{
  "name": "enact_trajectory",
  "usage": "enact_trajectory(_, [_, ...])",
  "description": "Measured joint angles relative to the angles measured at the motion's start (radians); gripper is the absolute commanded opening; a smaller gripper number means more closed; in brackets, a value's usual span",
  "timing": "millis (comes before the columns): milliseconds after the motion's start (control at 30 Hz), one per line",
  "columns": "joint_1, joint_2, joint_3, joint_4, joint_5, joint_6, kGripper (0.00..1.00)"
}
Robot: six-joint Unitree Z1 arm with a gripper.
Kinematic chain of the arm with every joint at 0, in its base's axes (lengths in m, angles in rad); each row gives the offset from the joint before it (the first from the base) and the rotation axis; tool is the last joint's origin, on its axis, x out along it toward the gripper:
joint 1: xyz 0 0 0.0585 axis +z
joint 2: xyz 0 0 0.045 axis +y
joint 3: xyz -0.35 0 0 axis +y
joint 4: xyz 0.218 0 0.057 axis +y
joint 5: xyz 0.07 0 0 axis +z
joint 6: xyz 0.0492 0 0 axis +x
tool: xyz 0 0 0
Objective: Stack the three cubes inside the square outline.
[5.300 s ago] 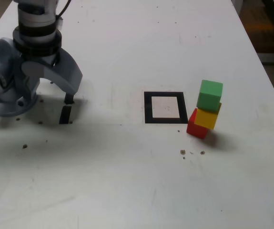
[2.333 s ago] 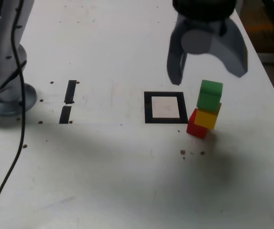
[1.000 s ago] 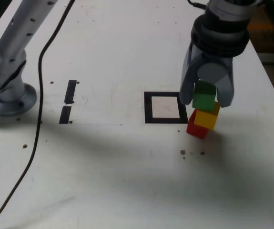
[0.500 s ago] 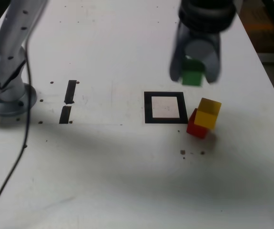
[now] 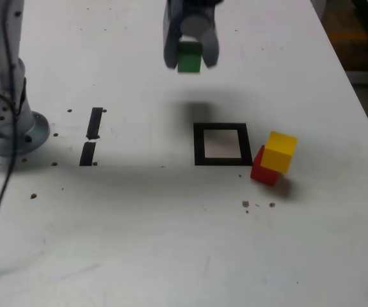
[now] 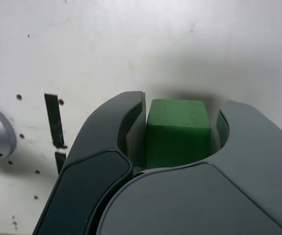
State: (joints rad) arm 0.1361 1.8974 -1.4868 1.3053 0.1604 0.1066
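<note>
- Risked a miss on the square outline point(image 5: 221, 144): carried the green cube point(image 5: 189, 57) high above the counter point(image 5: 171, 243), up and toward the exterior view's left of the frame, well apart from it, so needed a sideways correction as well as a descent
- Could have dropped the block short of the outline if released from that height, with a bounce or tumble likely
- Looked prone to a twisted landing: seemed gripped only on two opposite sides, with a dark slit showing beside one face in the wrist view, so a slight slip could have turned the cube in the grip
- Left a second hazard beside the target: yellow cube point(image 5: 278, 151) perched askew on the red cube point(image 5: 262, 169), overhanging it, just off the outline's corner on the exterior view's right; a careless sweep of the arm could have toppled that pair
- Stood far from done: nothing inside the outline, only bare white surface
- Fingers point(image 6: 126, 122) pinched shut on the green cube point(image 6: 178, 132), one pressed to each side
- Sat squarely between the fingers, top face tucked under the palm housing, lower part protruding below the tips toward the counter, touching nothing else
</note>
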Motion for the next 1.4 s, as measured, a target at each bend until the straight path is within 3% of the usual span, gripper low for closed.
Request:
enact_trajectory(133, [0.031,0.011,0.143,-0.129,-0.011,0.005,0.24])
enact_trajectory(500, [0.030,0.022,0.263,-0.238,-0.049,0.005,0.28])
enact_trajectory(567, [0.030,0.021,0.272,-0.250,-0.050,0.003,0.35])
enact_trajectory(733, [0.030,0.020,0.280,-0.244,-0.056,0.000,0.70])
enact_trajectory(833, [0.030,0.020,0.285,-0.232,-0.061,0.001,0.84])
enact_trajectory(1033, [0.017,-0.046,0.239,-0.146,-0.062,-0.001,0.92])
enact_trajectory(1200, [-0.046,-0.146,0.087,0.007,-0.067,-0.013,0.94])
enact_trajectory(1300, [-0.126,-0.142,-0.011,0.109,-0.064,-0.031,0.94])
enact_trajectory(1400, [-0.232,-0.070,-0.118,0.218,-0.061,-0.074,0.94])
